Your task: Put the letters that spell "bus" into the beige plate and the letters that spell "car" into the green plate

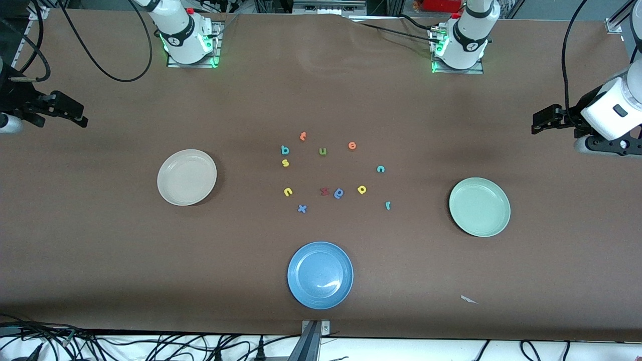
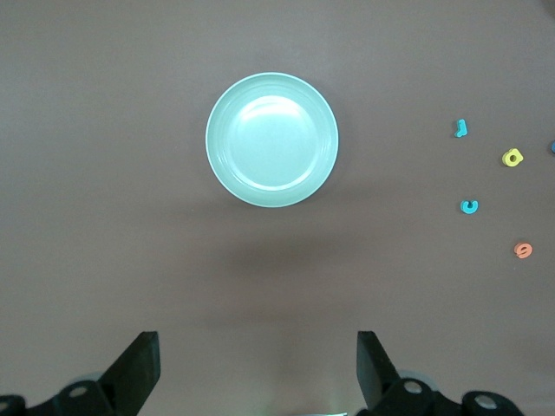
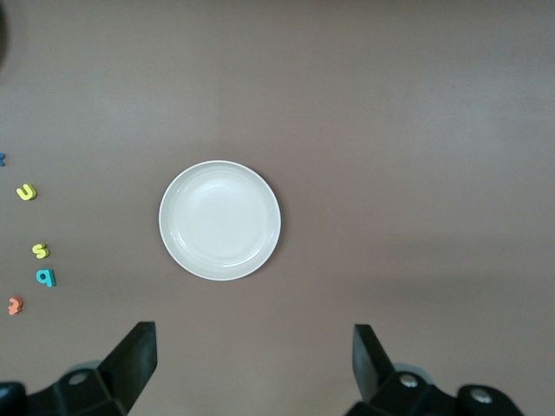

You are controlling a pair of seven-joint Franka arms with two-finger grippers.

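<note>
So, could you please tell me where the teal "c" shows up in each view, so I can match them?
Front view: the teal "c" lies among the scattered letters, toward the green plate.
Left wrist view: the same letter lies near the picture's edge.
Right wrist view: not in it.
Shared landmark: the green plate, in the front and left wrist views.

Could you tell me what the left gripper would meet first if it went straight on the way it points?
Probably bare table: the open left gripper points down, short of the green plate.
</note>
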